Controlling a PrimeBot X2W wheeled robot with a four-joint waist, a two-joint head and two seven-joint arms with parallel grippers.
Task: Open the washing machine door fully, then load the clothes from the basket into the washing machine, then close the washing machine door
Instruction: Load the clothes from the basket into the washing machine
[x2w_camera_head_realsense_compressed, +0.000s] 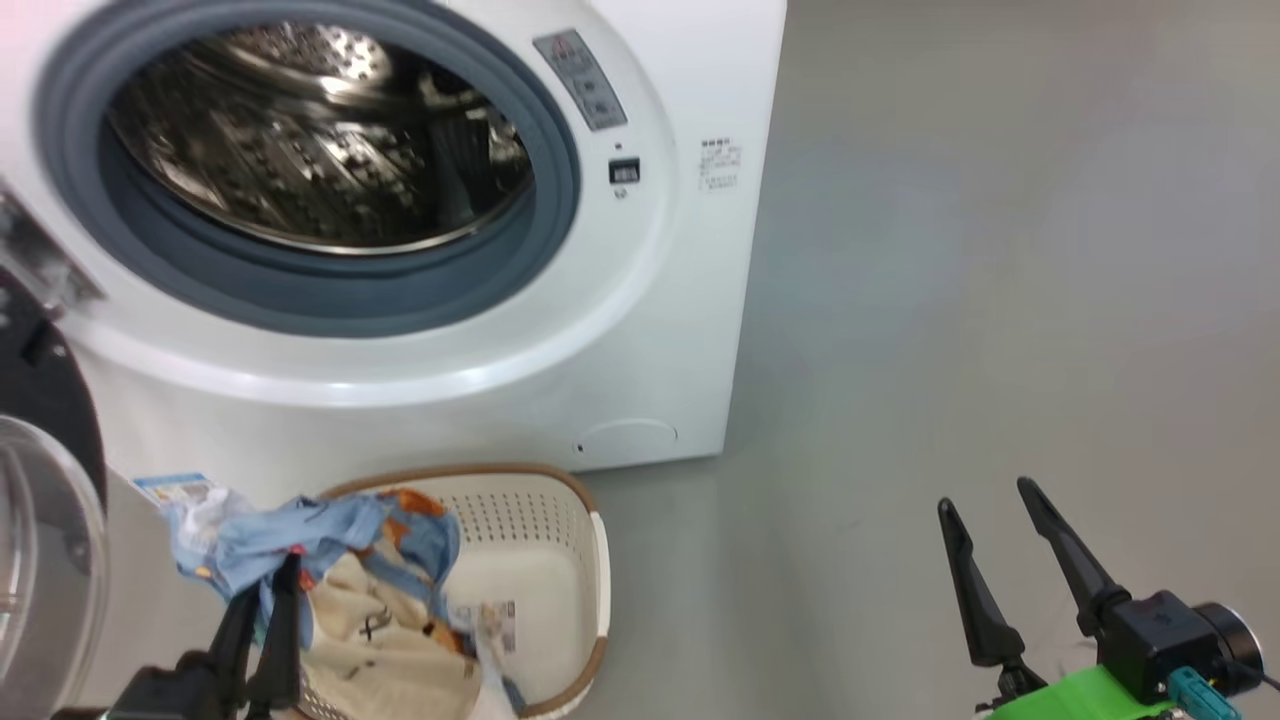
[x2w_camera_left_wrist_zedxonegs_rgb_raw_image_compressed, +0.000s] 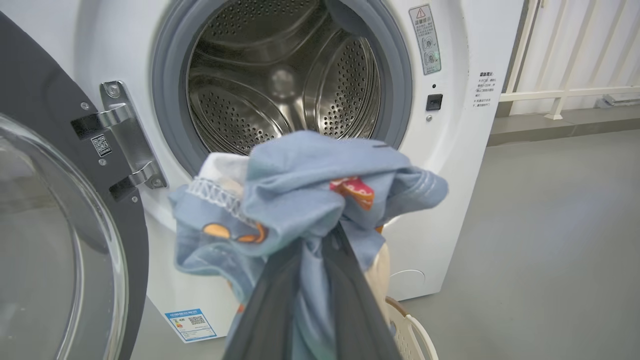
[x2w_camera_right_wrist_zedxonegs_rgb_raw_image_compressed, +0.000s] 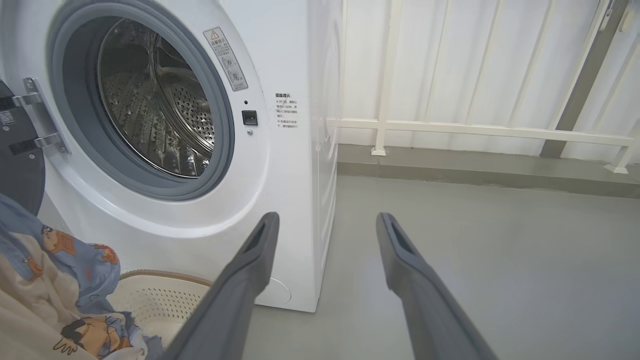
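**Loading stage.** The left gripper (x2w_camera_head_realsense_compressed: 268, 578) is clamped on the clothes (x2w_camera_head_realsense_compressed: 300, 535), a light blue bundle with orange figures, lifted over the left end of the basket (x2w_camera_head_realsense_compressed: 600, 560). Cream fabric hangs from it over the basket. The basket stands on the floor (x2w_camera_head_realsense_compressed: 1000, 300) just in front of the washing machine (x2w_camera_head_realsense_compressed: 650, 330), below the steel drum (x2w_camera_head_realsense_compressed: 310, 140). The washing machine door (x2w_camera_head_realsense_compressed: 45, 400) stands swung open on the robot's left. The right gripper (x2w_camera_head_realsense_compressed: 985, 495), fingers spread wide and holding nothing, hovers over the floor well right of the basket.
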